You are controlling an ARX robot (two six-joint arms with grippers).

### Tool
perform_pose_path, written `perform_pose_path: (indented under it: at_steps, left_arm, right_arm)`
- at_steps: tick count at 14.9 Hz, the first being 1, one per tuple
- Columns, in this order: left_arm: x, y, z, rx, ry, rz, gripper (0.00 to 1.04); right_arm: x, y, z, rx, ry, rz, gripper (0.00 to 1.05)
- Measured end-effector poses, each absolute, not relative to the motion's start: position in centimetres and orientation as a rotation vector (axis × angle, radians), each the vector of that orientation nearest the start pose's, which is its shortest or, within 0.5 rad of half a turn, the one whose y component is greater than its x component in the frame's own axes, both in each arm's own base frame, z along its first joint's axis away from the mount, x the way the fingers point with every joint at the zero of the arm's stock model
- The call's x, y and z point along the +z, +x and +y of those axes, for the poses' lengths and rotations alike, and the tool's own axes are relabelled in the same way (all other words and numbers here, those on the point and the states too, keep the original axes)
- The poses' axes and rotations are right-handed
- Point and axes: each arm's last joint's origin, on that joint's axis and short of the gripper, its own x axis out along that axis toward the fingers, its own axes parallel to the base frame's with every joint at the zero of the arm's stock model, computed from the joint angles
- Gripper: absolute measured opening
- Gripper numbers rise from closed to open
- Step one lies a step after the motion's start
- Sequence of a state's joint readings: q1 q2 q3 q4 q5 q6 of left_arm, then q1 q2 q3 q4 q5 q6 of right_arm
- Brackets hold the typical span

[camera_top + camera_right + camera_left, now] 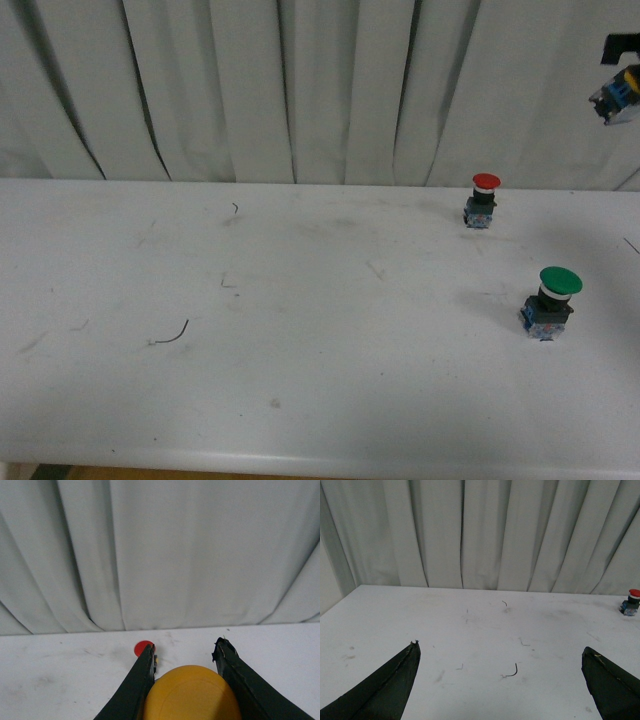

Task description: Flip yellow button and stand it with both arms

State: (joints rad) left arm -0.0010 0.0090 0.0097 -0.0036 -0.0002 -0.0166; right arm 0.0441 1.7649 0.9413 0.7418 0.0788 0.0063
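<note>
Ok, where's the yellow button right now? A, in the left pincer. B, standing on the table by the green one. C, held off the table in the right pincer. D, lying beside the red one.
C: the yellow button sits clamped in the right pincer, up in front of the curtain; the left pincer is open and empty.

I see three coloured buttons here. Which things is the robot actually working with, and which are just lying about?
In the job: yellow button, right gripper shut on it and holding it in the air, left gripper open and empty.
Lying about: red button, green button, both upright on the table.
</note>
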Motion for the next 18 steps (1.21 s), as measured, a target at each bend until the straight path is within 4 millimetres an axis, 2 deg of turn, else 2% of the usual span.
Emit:
perform_pose_path:
  at_steps: [3, 7, 9, 10, 11, 12, 18]
  left_arm:
    - [16.6, 9.8, 0.0, -0.001, -0.017, 0.003, 0.98]
    - [16.6, 9.8, 0.0, -0.001, -0.017, 0.003, 0.98]
    - [16.6, 9.8, 0.0, -0.001, -0.017, 0.003, 0.98]
    - [16.6, 9.8, 0.0, -0.001, -0.017, 0.003, 0.98]
    - [16.6, 9.8, 0.0, -0.001, -0.017, 0.002, 0.98]
    - [16.6, 9.8, 0.0, -0.001, -0.017, 0.003, 0.98]
    - [16.6, 9.8, 0.0, 0.0, -0.017, 0.003, 0.98]
  right_arm:
    - [19.8, 41.1, 0.9, -0.103, -0.007, 0.181, 0.34]
    - [18.7, 42.8, 1.1, -0.133, -0.017, 0.234, 0.34]
    - [17.1, 44.6, 1.9, -0.156, -0.039, 0.295, 0.34]
    - [14.7, 46.4, 3.4, -0.157, -0.06, 0.381, 0.34]
    - [12.8, 47.3, 5.9, -0.144, -0.066, 0.477, 0.34]
    - [11.9, 47.9, 7.2, -0.158, -0.06, 0.529, 0.34]
    - [10.8, 48.4, 7.4, -0.197, -0.055, 0.572, 0.34]
